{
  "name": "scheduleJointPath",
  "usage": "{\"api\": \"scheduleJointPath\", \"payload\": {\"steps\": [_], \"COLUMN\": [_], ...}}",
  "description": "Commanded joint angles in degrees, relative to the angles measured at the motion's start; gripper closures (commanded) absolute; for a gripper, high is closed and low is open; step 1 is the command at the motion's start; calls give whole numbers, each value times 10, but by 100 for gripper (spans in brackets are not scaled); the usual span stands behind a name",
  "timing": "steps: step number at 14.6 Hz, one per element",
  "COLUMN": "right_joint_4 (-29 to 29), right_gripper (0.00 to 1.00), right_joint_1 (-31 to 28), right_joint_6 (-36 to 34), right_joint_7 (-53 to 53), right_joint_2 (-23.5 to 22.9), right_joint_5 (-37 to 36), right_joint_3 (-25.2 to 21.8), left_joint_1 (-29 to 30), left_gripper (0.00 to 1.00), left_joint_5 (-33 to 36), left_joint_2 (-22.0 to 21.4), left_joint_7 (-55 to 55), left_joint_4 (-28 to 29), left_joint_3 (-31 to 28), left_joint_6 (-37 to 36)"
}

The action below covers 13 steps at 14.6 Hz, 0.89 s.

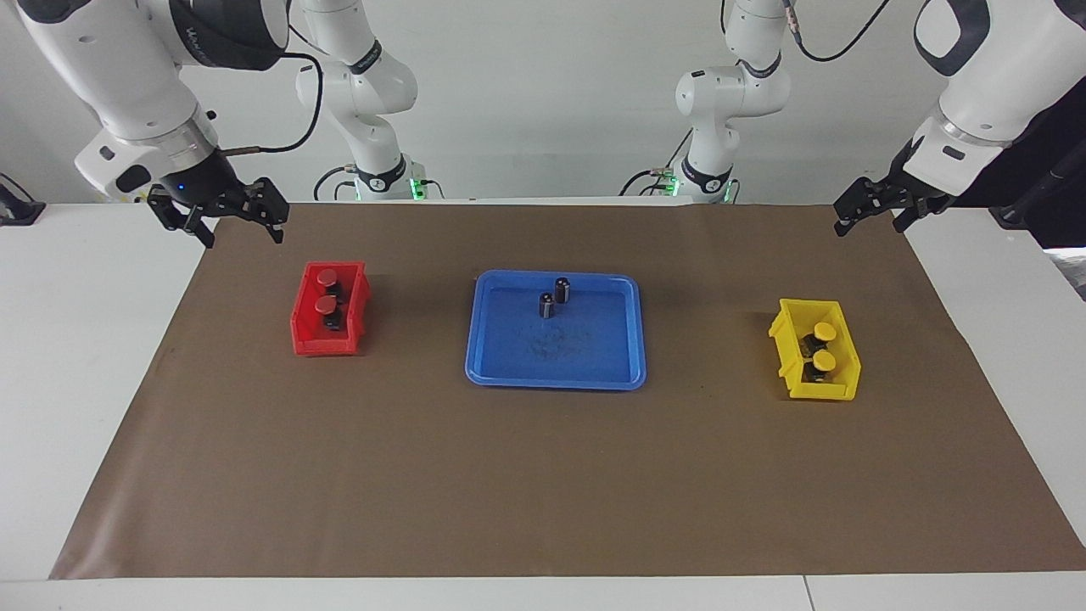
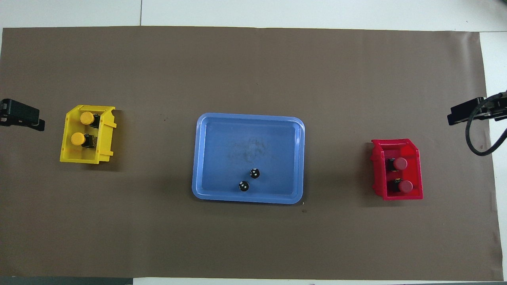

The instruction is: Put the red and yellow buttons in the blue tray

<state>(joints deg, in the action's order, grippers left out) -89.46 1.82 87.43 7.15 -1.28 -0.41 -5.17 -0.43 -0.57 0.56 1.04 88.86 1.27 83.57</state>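
Observation:
Two red buttons [image 1: 327, 277] [image 2: 400, 163] sit in a small red bin [image 1: 310, 335] [image 2: 396, 146] toward the right arm's end. Two yellow buttons [image 1: 823, 331] [image 2: 86, 118] sit in a small yellow bin [image 1: 819, 392] [image 2: 79, 158] toward the left arm's end. The blue tray [image 1: 556, 373] [image 2: 245, 138] lies between the bins and holds no coloured button. My right gripper [image 1: 240, 229] [image 2: 471, 113] is open and empty, raised over the mat's edge by the red bin. My left gripper [image 1: 870, 222] [image 2: 21, 114] is open and empty, raised over the mat's edge by the yellow bin.
Two dark cylinders [image 1: 562, 289] [image 2: 255, 173] without coloured caps stand upright in the tray, at its side nearer to the robots. A brown mat [image 1: 543, 475] covers the white table. Bare mat lies between each bin and the tray.

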Motion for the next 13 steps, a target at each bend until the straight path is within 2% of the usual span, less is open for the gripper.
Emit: {"api": "scheduleJointPath", "payload": {"steps": [1,8,13], "right_joint_4": [-7,-7,-19], "right_gripper": [0,0,0], "right_joint_1": [-3,-3,-2], "right_joint_6": [-5,8,-8], "right_joint_7": [5,5,15], "right_joint_2": [9,8,15], "right_joint_5": [3,3,3], "right_joint_3": [2,2,3], "left_joint_1": [2,2,2], "left_gripper": [0,0,0], "left_joint_5": [0,0,0], "left_joint_2": [-14,-14,-14], "left_joint_7": [-6,-6,-7], "left_joint_4": [14,14,14], "left_joint_3": [-1,-1,-1], "left_joint_6": [-2,-2,-2]}}
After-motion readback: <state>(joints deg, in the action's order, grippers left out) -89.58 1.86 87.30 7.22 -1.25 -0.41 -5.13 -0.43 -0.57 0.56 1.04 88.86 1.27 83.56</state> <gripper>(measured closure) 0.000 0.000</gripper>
